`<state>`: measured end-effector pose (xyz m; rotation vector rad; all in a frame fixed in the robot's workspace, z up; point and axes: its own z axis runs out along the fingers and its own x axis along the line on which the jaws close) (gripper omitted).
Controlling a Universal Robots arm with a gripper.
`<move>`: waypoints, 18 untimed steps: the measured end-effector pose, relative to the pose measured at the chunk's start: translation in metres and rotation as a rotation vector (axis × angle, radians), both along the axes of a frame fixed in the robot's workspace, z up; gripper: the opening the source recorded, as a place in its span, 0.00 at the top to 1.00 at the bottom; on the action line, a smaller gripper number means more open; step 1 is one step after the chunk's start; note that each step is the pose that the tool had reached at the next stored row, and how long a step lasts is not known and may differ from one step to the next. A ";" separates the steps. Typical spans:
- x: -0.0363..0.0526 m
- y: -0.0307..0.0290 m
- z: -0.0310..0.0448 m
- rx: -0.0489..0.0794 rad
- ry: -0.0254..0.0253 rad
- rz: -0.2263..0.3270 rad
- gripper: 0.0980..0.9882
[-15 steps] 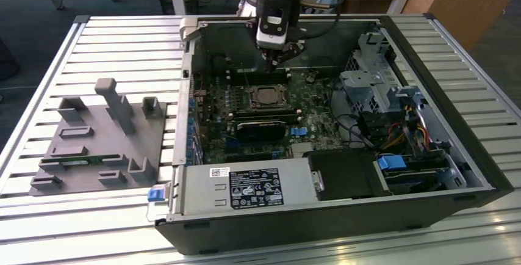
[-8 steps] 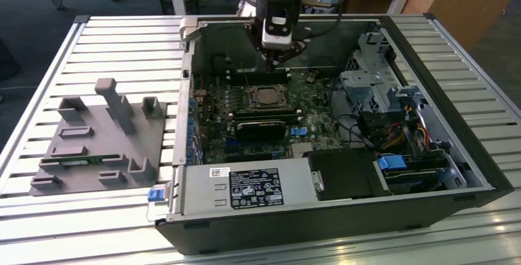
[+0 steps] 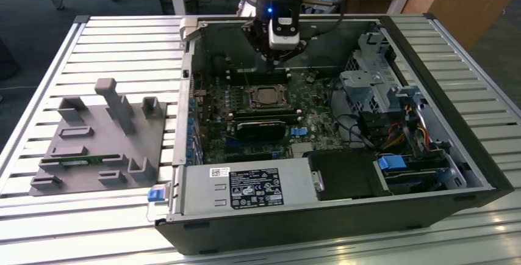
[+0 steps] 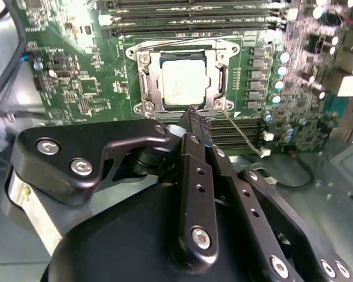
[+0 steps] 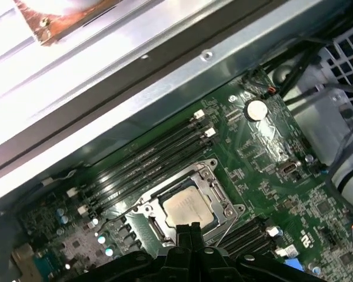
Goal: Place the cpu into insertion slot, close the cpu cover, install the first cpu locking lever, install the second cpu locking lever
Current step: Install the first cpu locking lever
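Exterior view: gripper down inside open computer case, near cpu. Grey holder tray outside case on slatted surface, well apart from cpu toward the exterior view's left.

Second wrist view: cpu flat in slot, silver cover lying down around it. Fingers pressed together, nothing seen between them, tips just beside cover edge nearest the camera. Thin wire lever slanting away from cpu across memory slots, starting at cover corner beside the tips.

First wrist view: same closed fingertips at cpu edge. Round coin battery well apart from cpu, bare metal case wall beyond the memory slots on cpu's far side.
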<state>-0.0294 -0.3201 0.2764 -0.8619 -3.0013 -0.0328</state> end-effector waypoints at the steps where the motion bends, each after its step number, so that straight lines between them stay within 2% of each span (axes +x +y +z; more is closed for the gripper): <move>1: 0.0000 0.0000 0.0000 0.000 0.0000 0.018 0.98; 12: 0.0000 0.0000 -0.0004 0.000 -0.0003 0.209 0.98; 18: 0.0000 0.0000 -0.0005 0.000 -0.0003 0.279 0.98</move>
